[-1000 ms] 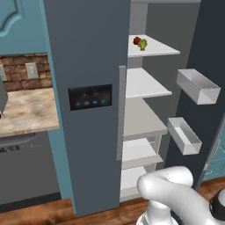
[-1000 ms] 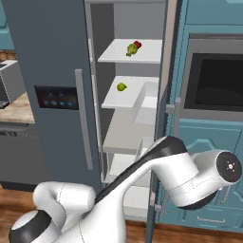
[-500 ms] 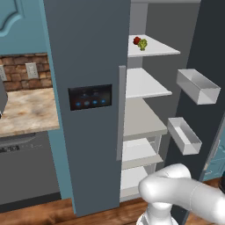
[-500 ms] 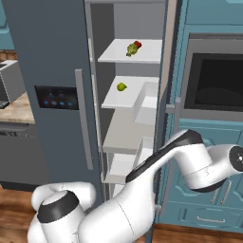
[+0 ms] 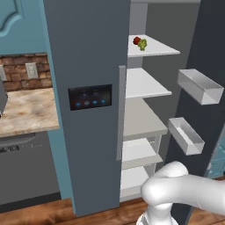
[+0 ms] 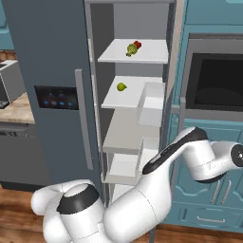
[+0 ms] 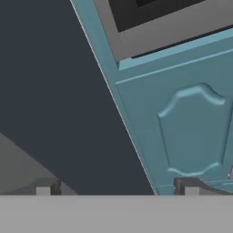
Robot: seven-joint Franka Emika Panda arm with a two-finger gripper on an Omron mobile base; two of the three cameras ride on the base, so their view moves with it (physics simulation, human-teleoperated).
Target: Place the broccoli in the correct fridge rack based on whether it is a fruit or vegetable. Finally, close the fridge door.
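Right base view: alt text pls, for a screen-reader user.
Open fridge: the broccoli lies on the top fridge rack beside a small red item, with a small green item one shelf lower. The white arm bends toward the open fridge door, by the teal cabinets.

Slate grey, teal and white kitchen

The broccoli [image 5: 143, 44] is yellow-green, with a small red item [image 5: 136, 40] touching it at about 10 o'clock, both on a white fridge rack [image 5: 158, 50]. The fridge door [image 5: 211, 66] is dark slate grey; its twin [image 5: 88, 52] carries a black display [image 5: 90, 96] with blue lights. Cabinets [image 7: 182, 113] are teal, the brick backsplash [image 5: 17, 72] red-brown, the table [image 5: 24, 110] mottled beige, the floor [image 5: 52, 213] brown wood, the arm [image 6: 137, 209] white with dark joints.
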